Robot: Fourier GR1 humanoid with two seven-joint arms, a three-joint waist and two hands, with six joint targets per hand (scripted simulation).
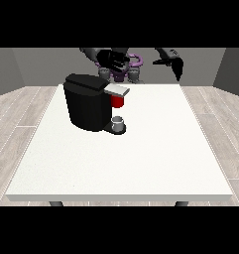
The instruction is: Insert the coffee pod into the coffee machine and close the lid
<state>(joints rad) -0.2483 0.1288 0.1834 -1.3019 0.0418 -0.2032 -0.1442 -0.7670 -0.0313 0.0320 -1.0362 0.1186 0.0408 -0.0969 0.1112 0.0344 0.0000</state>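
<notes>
coffee machine (86,101) on bench (141,158), lid down | view-left robot hand (112,59) fingers spread, empty | view-right robot hand (174,64) fingers: cannot tell

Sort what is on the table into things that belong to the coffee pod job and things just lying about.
Belongs to the job:
- black boxy coffee machine with grey lid
- red part under the lid, probably the pod
- hand at the view's left

Just there:
- small grey cup on the machine's base
- white table
</notes>
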